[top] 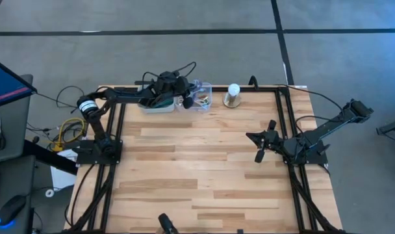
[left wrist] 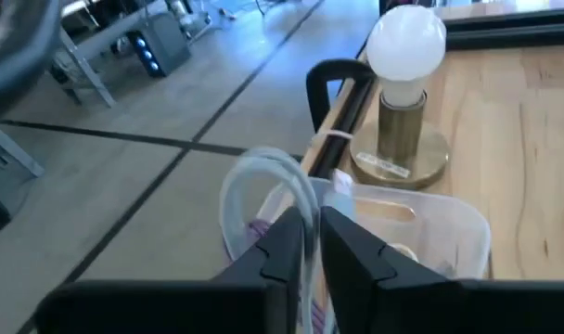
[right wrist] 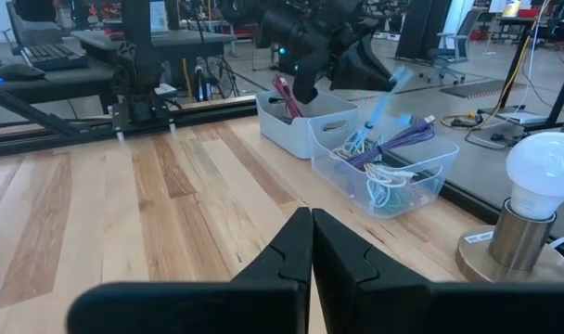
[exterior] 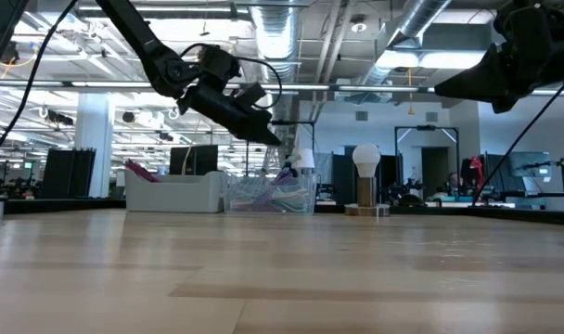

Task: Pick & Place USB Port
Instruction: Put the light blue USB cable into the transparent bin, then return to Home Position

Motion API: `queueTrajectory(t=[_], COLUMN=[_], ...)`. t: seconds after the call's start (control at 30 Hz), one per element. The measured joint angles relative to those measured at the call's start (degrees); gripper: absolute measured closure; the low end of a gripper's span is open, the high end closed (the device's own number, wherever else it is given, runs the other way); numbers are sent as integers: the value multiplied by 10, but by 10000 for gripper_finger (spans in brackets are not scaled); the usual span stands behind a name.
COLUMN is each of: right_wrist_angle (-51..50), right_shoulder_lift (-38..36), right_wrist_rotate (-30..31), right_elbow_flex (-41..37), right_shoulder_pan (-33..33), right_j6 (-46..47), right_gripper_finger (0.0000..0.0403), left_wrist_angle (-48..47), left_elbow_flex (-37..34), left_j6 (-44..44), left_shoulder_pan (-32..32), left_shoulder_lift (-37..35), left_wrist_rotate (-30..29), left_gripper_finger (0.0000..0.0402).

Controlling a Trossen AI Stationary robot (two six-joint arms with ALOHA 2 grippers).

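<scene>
You are working at the far edge of the wooden table [top: 204, 169], where three things are standing in a row: a white bin [top: 157, 104], a clear bin [top: 201, 97] full of tangled cables, and a lamp with a round white bulb [top: 233, 94] just beyond it.

Your left arm is reaching along that far edge, and the left gripper [left wrist: 317, 243] is hanging right over the clear bin [right wrist: 389, 172], nose tilted down toward it. Your right gripper [right wrist: 310, 243] is sitting well apart, over the middle right of the table, with its fingers pressed together on nothing. So the left arm is by far the nearer one, and the pick is its job.

A pale cable [left wrist: 268, 190] is looping up out of the clear bin [left wrist: 449, 227] and is running down through the narrow gap between the left fingers [left wrist: 356, 264], its long run lying roughly in line with them. The fingers are standing only slightly apart around it; whether they are actually pinching it, you cannot tell from here.

From the right wrist view, a light blue strand [right wrist: 386, 93] is slanting from the left gripper [right wrist: 356, 70] down into the pile [right wrist: 379, 158]. The USB end itself is not plainly showing; it is probably still in or just above that bin, below the fingers, and the fingers are opening, so the next move is likely to let the cable go.
</scene>
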Motion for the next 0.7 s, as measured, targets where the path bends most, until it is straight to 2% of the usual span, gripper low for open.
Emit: queueTrajectory(t=[0.23, 0.4, 0.5, 0.7], right_wrist_angle=[0, 0, 0, 39], right_shoulder_lift=[0, 0, 0, -1], right_wrist_rotate=[0, 0, 0, -3], right_elbow_flex=[0, 0, 0, 0], right_shoulder_pan=[0, 0, 0, 13], right_j6=[0, 0, 0, -34], right_gripper_finger=[401, 401, 401, 401], left_wrist_angle=[19, 19, 19, -41], left_elbow_flex=[0, 0, 0, 0], left_j6=[-2, -39, -48, -50], left_shoulder_pan=[0, -2, -8, -36], left_shoulder_lift=[0, -4, -24, -122], left_wrist_rotate=[-3, -15, -9, 70], left_gripper_finger=[293, 244, 234, 249])
